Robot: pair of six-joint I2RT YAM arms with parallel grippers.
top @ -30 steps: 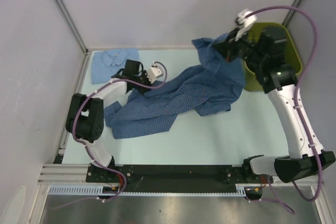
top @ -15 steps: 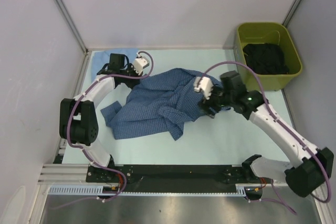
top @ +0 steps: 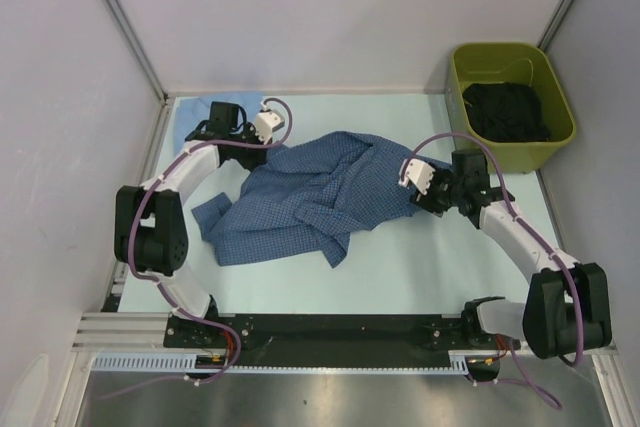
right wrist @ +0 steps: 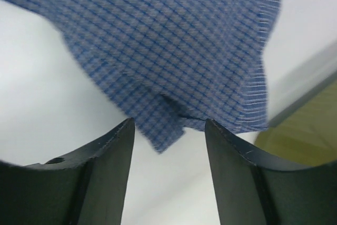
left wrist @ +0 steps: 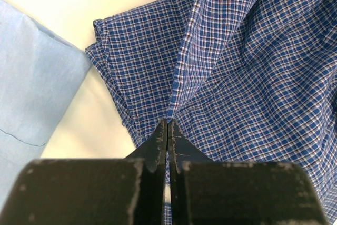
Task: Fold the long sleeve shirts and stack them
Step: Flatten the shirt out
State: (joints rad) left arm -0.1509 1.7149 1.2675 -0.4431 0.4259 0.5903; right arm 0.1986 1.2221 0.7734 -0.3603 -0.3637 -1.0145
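now the left gripper [left wrist: 167, 126] pinches a fold of the checked shirt [top: 320, 192], crumpled on the table [top: 430, 262] beside the pale blue shirt [left wrist: 31, 88], while the right gripper [right wrist: 168, 125] gapes empty, so a one-sided tug could bunch it up.

Overhead view bright and evenly lit, with only faint soft shadows under the checked shirt [top: 320, 197]; left wrist view sharp; right wrist view blurred throughout, its end effector [right wrist: 168, 125] dark against the pale, washed-out surface [right wrist: 42, 77].

Mid bench [top: 420, 267]: checked blue cloth shirt [top: 320, 197]; pale-blue shirt [top: 192, 119] far-left corner; green plastic bin [top: 455, 87] far-right w/ dark cloth [top: 505, 112] inside.
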